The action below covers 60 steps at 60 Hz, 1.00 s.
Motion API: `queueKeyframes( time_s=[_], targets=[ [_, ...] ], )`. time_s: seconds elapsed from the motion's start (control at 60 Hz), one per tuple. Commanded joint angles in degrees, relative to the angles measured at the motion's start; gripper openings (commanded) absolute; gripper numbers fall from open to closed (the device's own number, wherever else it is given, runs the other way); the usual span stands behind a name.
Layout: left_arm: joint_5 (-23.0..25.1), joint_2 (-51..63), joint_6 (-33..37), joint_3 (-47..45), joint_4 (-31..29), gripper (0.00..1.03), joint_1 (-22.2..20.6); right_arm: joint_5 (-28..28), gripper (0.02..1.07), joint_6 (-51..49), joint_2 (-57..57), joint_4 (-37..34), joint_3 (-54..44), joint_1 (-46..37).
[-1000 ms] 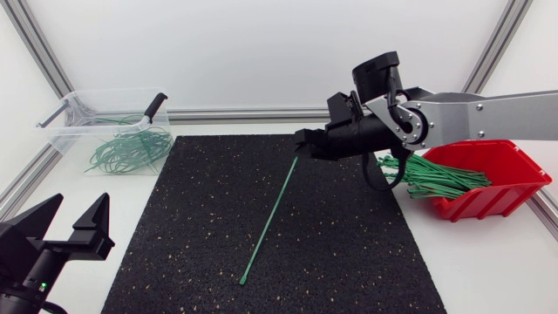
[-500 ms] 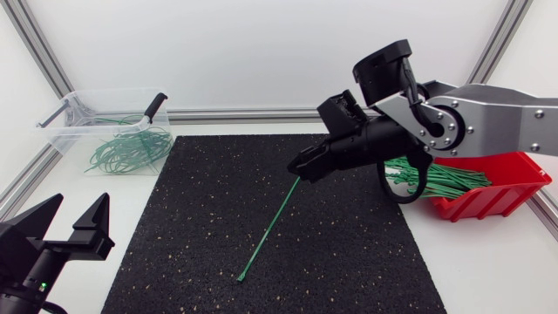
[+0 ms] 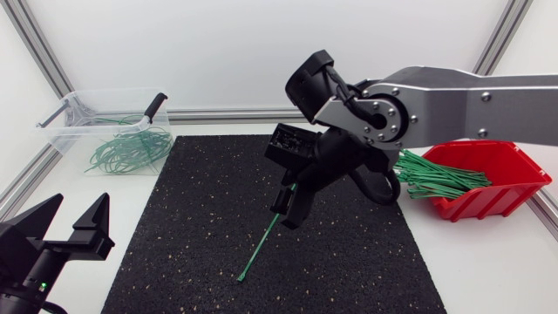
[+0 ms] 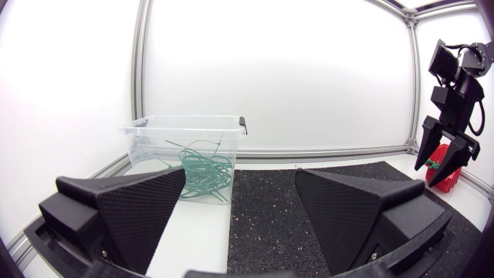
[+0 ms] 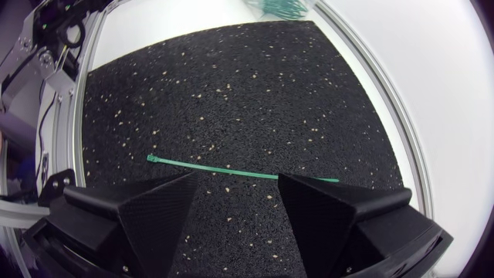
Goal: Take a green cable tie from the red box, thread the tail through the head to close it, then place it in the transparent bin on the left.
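Cable tie [image 3: 259,249] lies unthreaded on the black mat [image 3: 192,218]. Right gripper [image 3: 286,209] above the mat, left gripper [image 3: 81,201] beside it, both spread, empty. Grasping, threading, binning remain.

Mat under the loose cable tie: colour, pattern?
The mat is black with scattered pale flecks, clearest in the right wrist view.

A black mat [image 3: 209,218] (flecked with pale specks) covers the middle of the white table [image 3: 488,262].
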Motion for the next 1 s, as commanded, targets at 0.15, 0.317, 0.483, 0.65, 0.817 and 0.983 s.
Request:
queueKeyframes(
  time_s=[0.15,0.317,0.483,0.65,0.817,0.983],
  targets=[
    [-0.17,-0.54,-0.59,-2.26,-0.91,0.99,0.33,0.97,0.88,-13.34,5.54,-6.14,4.81,3.57],
    [-0.17,-0.54,-0.59,-2.26,-0.91,0.99,0.33,3.69,0.88,-21.07,8.00,-7.28,6.04,5.24],
    [-0.17,-0.54,-0.59,-2.26,-0.91,0.99,0.33,3.87,0.88,-25.91,9.50,-8.60,7.27,6.38],
    [-0.17,-0.45,-0.59,-2.26,-0.91,0.99,0.25,5.36,0.88,-30.83,10.55,-10.18,8.06,8.40],
    [-0.17,-0.45,-0.50,-2.26,-1.00,0.99,0.25,6.68,0.88,-34.08,12.84,-12.55,9.91,11.13],
    [-0.17,-0.45,-0.59,-2.26,-1.00,0.99,0.25,7.47,0.88,-36.72,14.95,-13.52,10.44,13.24]
  ],
)
